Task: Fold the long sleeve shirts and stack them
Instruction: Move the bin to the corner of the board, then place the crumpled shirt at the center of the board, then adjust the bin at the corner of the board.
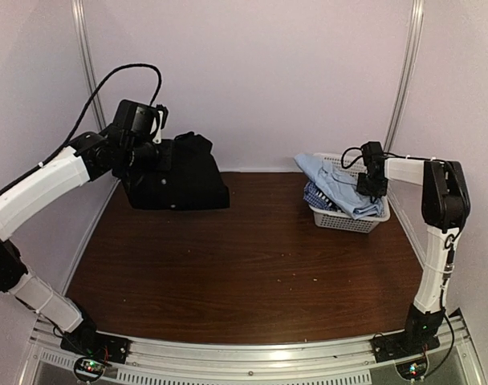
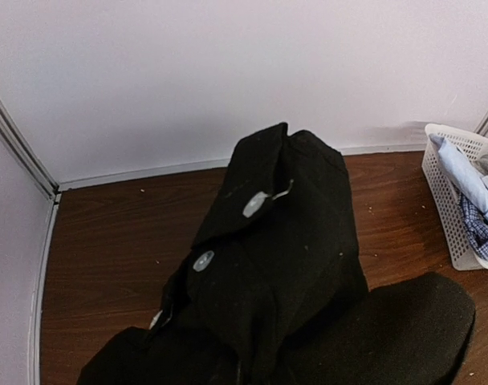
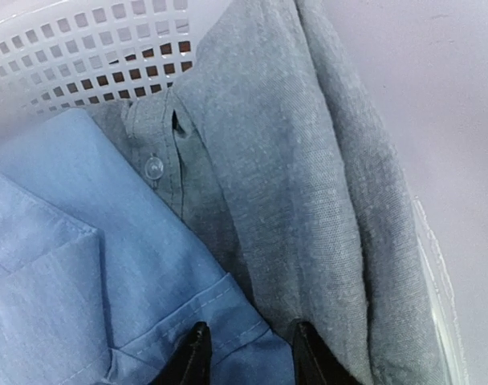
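Note:
The black shirt with pale buttons hangs bunched above the far left of the table. In the left wrist view the black shirt rises in gathered folds toward the camera and hides the fingers. My left gripper is on its left upper edge and looks shut on it. The pale blue shirt drapes over the basket, with the blue-and-white patterned shirt under it. My right gripper is down in the basket. Its jaws are apart, with the pale blue shirt's cuff between the tips.
The white lattice basket stands at the far right of the brown table, close to the right wall. A grey-blue shirt lies beside the pale blue one in the basket. White walls close in the back and both sides.

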Motion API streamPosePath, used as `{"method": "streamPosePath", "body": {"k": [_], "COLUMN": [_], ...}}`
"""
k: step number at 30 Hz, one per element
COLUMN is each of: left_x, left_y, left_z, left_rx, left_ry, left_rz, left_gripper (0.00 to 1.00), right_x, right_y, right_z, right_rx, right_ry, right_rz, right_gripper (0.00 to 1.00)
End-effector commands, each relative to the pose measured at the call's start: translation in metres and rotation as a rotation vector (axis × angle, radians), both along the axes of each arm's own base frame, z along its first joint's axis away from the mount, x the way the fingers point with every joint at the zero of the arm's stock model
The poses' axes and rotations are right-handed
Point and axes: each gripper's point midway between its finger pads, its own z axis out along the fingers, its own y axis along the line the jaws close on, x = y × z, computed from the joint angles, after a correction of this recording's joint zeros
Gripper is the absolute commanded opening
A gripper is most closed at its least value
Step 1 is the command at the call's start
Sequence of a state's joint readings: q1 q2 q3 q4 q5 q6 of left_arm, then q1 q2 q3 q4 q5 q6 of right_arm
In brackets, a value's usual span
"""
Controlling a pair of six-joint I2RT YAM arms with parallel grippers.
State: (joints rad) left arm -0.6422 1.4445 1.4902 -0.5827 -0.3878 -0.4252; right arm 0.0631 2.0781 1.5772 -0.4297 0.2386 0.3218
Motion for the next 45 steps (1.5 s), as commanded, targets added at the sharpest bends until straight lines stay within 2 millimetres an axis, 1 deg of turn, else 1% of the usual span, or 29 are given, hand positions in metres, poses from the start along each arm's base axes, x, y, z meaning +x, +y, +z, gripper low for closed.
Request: {"method": "streamPosePath", "body": {"k": [1,3,6,8,9,10,12,14,15,17,18,19,20,21,22,23,24,25,27,29,32,34,36,37,39,40,41,44,45], "left_x": [0.008,0.009,0.007,0.003,-0.002,-0.005,-0.01,-0.019,-0.026,-0.033,-0.033,-0.035,-0.035,-0.033,-0.025,-0.016,-0.009,-0.003,-0.001,-0.004,-0.011,-0.019,-0.03,-0.037,-0.048,-0.056,-0.062,-0.076,-0.08], "left_y": [-0.029,-0.038,-0.057,-0.076,-0.09,-0.102,-0.132,-0.158,-0.169,-0.181,-0.182,-0.184,-0.182,-0.177,-0.165,-0.151,-0.138,-0.125,-0.112,-0.108,-0.105,-0.107,-0.115,-0.122,-0.137,-0.148,-0.156,-0.178,-0.186], "left_z": [0.015,0.013,0.01,0.01,0.01,0.011,0.009,0.016,0.015,0.006,-0.005,-0.02,-0.034,-0.051,-0.066,-0.08,-0.091,-0.097,-0.096,-0.095,-0.098,-0.103,-0.108,-0.111,-0.117,-0.126,-0.128,-0.143,-0.152], "left_rx": [-0.09,-0.097,-0.115,-0.135,-0.135,-0.135,-0.144,-0.187,-0.222,-0.242,-0.237,-0.235,-0.243,-0.256,-0.263,-0.266,-0.267,-0.271,-0.268,-0.262,-0.276,-0.29,-0.284,-0.272,-0.238,-0.208,-0.19,-0.124,-0.096], "left_ry": [-0.051,-0.044,-0.034,-0.029,-0.032,-0.036,-0.03,-0.047,-0.036,-0.015,0.008,0.035,0.059,0.083,0.108,0.13,0.153,0.165,0.157,0.161,0.184,0.208,0.228,0.238,0.261,0.281,0.29,0.325,0.339], "left_rz": [-0.083,-0.111,-0.166,-0.224,-0.267,-0.299,-0.396,-0.501,-0.565,-0.641,-0.662,-0.69,-0.718,-0.733,-0.709,-0.669,-0.631,-0.603,-0.555,-0.546,-0.541,-0.548,-0.568,-0.579,-0.595,-0.601,-0.609,-0.611,-0.609], "left_gripper": [0.0,0.0,0.0,0.0,0.0,0.0,0.0,0.0,0.0,0.0,0.0,0.0,0.09,0.29,0.45,0.59,0.67,0.7,0.76,0.77,0.77,0.77,0.77,0.77,0.78,0.78,0.78,0.79,0.79], "right_x": [-0.008,-0.007,-0.009,-0.014,-0.017,-0.02,-0.027,-0.035,-0.04,-0.051,-0.059,-0.065,-0.071,-0.076,-0.08,-0.083,-0.087,-0.091,-0.101,-0.112,-0.119,-0.121,-0.121,-0.12,-0.118,-0.117,-0.118,-0.12,-0.122], "right_y": [-0.006,0.002,0.031,0.054,0.067,0.08,0.106,0.138,0.155,0.188,0.209,0.224,0.239,0.249,0.256,0.263,0.27,0.276,0.29,0.301,0.314,0.316,0.313,0.31,0.296,0.289,0.28,0.255,0.247], "right_z": [0.039,0.055,0.082,0.098,0.108,0.116,0.129,0.138,0.142,0.143,0.141,0.139,0.135,0.131,0.126,0.122,0.116,0.11,0.102,0.087,0.065,0.053,0.041,0.036,0.024,0.02,0.016,0.008,0.006], "right_rx": [-0.05,-0.033,-0.033,-0.032,-0.028,-0.023,-0.023,-0.003,0.005,0.018,0.028,0.035,0.041,0.037,0.034,0.041,0.057,0.07,0.073,0.079,0.107,0.109,0.105,0.1,0.091,0.091,0.092,0.091,0.086], "right_ry": [-0.021,-0.046,-0.089,-0.124,-0.146,-0.166,-0.199,-0.226,-0.239,-0.243,-0.242,-0.236,-0.23,-0.227,-0.221,-0.214,-0.204,-0.193,-0.177,-0.148,-0.098,-0.07,-0.047,-0.036,-0.006,0.001,0.01,0.023,0.027], "right_rz": [0.007,0.032,0.092,0.139,0.163,0.189,0.234,0.298,0.332,0.402,0.447,0.48,0.515,0.534,0.545,0.558,0.576,0.594,0.634,0.673,0.712,0.707,0.691,0.679,0.638,0.619,0.598,0.537,0.517], "right_gripper": [0.4,0.44,0.53,0.59,0.61,0.63,0.68,0.71,0.73,0.75,0.76,0.77,0.78,0.79,0.8,0.81,0.82,0.83,0.84,0.86,0.86,0.86,0.86,0.86,0.85,0.85,0.85,0.85,0.85]}}
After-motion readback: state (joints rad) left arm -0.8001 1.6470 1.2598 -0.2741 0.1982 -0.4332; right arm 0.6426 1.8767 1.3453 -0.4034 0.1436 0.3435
